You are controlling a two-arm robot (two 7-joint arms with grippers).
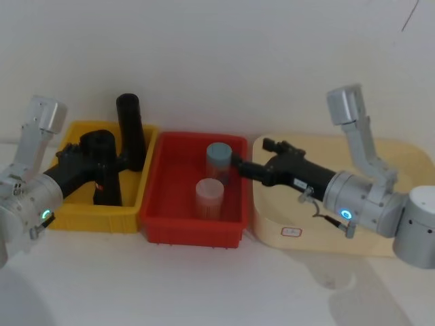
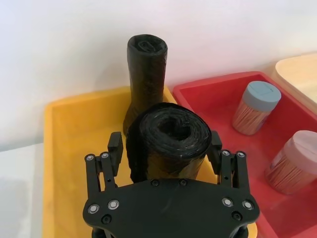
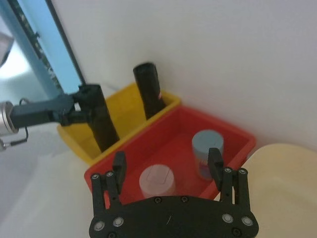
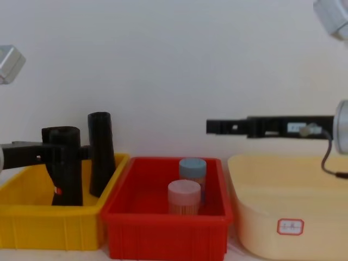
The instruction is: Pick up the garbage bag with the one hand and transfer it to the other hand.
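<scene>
The garbage bag (image 1: 107,178) (image 4: 66,174), a black roll with a small red mark low on its side, stands upright in the yellow bin (image 1: 75,219). My left gripper (image 1: 100,151) (image 2: 166,145), on the green-ringed arm, is open around the roll's upper part, with a finger to each side. In the right wrist view the garbage bag (image 3: 100,121) is between that gripper's open fingers. My right gripper (image 1: 238,163) (image 3: 166,161), on the blue-ringed arm, hangs open above the red bin (image 1: 190,234), apart from the roll. Its tip (image 4: 209,126) points toward the left.
A second black roll (image 1: 130,132) (image 2: 147,69) leans at the yellow bin's back corner, just behind the one between my left gripper's open fingers. The red bin holds a blue-lidded jar (image 1: 219,159) and a pink-lidded jar (image 1: 209,197). A cream tray (image 1: 401,163) lies on the right. A white wall stands close behind.
</scene>
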